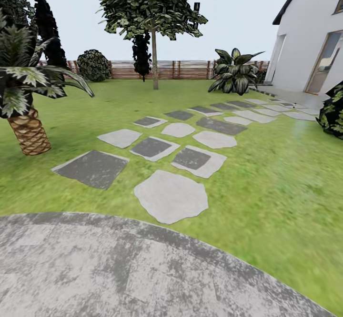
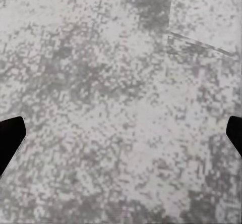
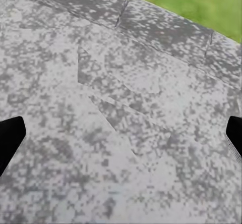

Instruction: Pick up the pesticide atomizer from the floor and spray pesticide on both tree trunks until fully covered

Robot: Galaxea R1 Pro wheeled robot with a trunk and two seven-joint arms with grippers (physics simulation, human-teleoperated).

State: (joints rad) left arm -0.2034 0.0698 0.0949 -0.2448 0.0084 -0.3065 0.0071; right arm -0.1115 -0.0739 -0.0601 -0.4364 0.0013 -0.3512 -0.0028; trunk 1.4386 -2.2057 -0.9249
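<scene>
Lawn: green grass (image 1: 286, 174) spreads across the garden, from the near paving out to the fence.
Paving: a curved grey mottled slab (image 1: 95, 269) lies nearest the robot, its edge arcing against the grass.
Stones: grey stepping stones (image 1: 171, 195) run in a loose trail from the slab toward the house, some pale, some dark.
Tree: one tree with a thin, straight, bare trunk (image 1: 155, 60) stands far back on the lawn, just before the fence, with a flaky green crown (image 1: 152, 3) above it.
Palm: a short palm with a scaly brown trunk (image 1: 29, 131) stands on the left of the head view, well apart from the tree.
Cypress: a dark narrow cypress (image 1: 50, 31) rises behind the palm.
Fence: brown slat fence (image 1: 186, 69) closes the far side of the lawn.
Shrubs: a round dark bush (image 1: 94, 64) sits by the fence; a broad-leaved plant (image 1: 233, 72) grows near the house; another dark shrub (image 1: 333, 112) shows at the right edge.
House: white wall (image 1: 309, 31) with a tall glazed door (image 1: 324, 62) at the right.
Left claw: (image 2: 121, 138) spread wide, black fingertips (image 2: 10, 138) at both edges of its wrist view, holding nothing, over grey mottled paving (image 2: 121, 82).
Right claw: (image 3: 121, 138) spread wide, black fingertips (image 3: 10, 138) at both edges, holding nothing, over grey paving (image 3: 121, 108) with a strip of grass (image 3: 201, 2) beyond its edge.
</scene>
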